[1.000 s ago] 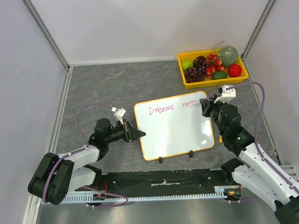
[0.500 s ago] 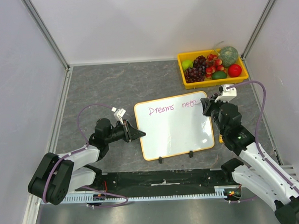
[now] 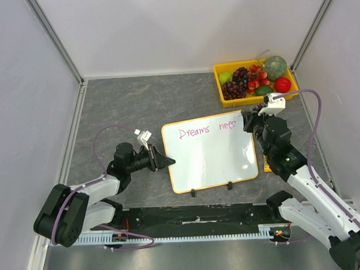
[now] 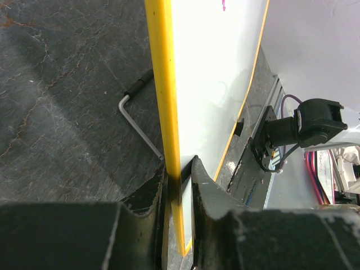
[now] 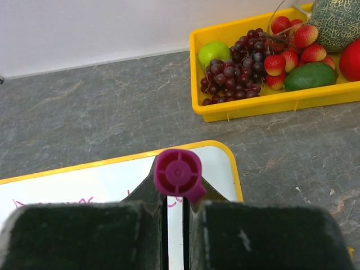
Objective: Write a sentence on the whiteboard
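The whiteboard [image 3: 212, 154], white with an orange frame, stands tilted on two black feet mid-table. Magenta writing [image 3: 195, 132] runs along its top. My left gripper [image 3: 166, 161] is shut on the board's left edge; in the left wrist view the frame [image 4: 163, 84] passes between the jaws of that gripper [image 4: 179, 171]. My right gripper [image 3: 247, 120] is over the board's top right corner, shut on a magenta marker [image 5: 178, 173]. Its round end faces the right wrist camera, above the gripper [image 5: 176, 190] and the whiteboard [image 5: 84, 183]. The marker tip is hidden.
A yellow tray [image 3: 256, 98] of grapes, strawberries, a melon and other fruit sits at the back right, also seen in the right wrist view as the tray [image 5: 247, 107]. A bent metal stand leg [image 4: 138, 121] shows behind the board. A small orange object [image 3: 267, 164] lies by the board's right edge.
The right gripper with the marker has shifted away from me, toward the board's top right corner. The left arm and the board have not moved.
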Controlling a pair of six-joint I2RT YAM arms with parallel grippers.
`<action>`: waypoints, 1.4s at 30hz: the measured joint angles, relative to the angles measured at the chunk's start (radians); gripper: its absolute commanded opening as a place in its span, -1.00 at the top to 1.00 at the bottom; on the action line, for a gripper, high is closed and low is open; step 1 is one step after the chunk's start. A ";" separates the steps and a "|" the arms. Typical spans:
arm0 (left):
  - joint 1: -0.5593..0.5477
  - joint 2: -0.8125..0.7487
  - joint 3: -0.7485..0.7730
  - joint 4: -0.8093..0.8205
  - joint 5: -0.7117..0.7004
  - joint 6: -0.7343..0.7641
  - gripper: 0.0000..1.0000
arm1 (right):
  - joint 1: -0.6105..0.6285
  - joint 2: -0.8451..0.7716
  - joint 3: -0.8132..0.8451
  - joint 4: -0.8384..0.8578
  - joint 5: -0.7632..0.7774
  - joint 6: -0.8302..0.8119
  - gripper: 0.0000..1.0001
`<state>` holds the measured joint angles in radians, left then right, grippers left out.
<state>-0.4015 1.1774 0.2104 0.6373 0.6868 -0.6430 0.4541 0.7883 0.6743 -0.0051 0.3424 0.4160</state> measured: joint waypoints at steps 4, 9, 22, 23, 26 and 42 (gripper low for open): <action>0.000 0.000 0.000 0.000 0.000 0.000 0.96 | 0.000 0.037 0.004 0.009 0.004 -0.009 1.00; 0.000 0.000 0.000 0.000 0.000 0.000 0.96 | -0.001 0.070 0.004 0.014 0.007 -0.013 1.00; 0.000 0.000 0.000 0.000 0.000 0.000 0.96 | -0.013 0.054 -0.024 0.042 0.006 -0.013 1.00; 0.000 0.000 0.000 0.000 0.000 0.000 0.96 | -0.013 0.050 -0.028 0.042 0.005 -0.012 1.00; 0.000 0.000 0.000 0.001 0.000 0.000 0.96 | -0.013 0.043 -0.037 0.043 0.003 -0.012 1.00; 0.000 0.000 0.000 0.001 0.000 0.000 0.96 | -0.014 -0.011 -0.092 0.042 -0.018 0.006 1.00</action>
<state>-0.4015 1.1774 0.2108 0.6384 0.6865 -0.6430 0.4400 0.7769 0.5819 0.0364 0.3241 0.4221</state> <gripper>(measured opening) 0.214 0.077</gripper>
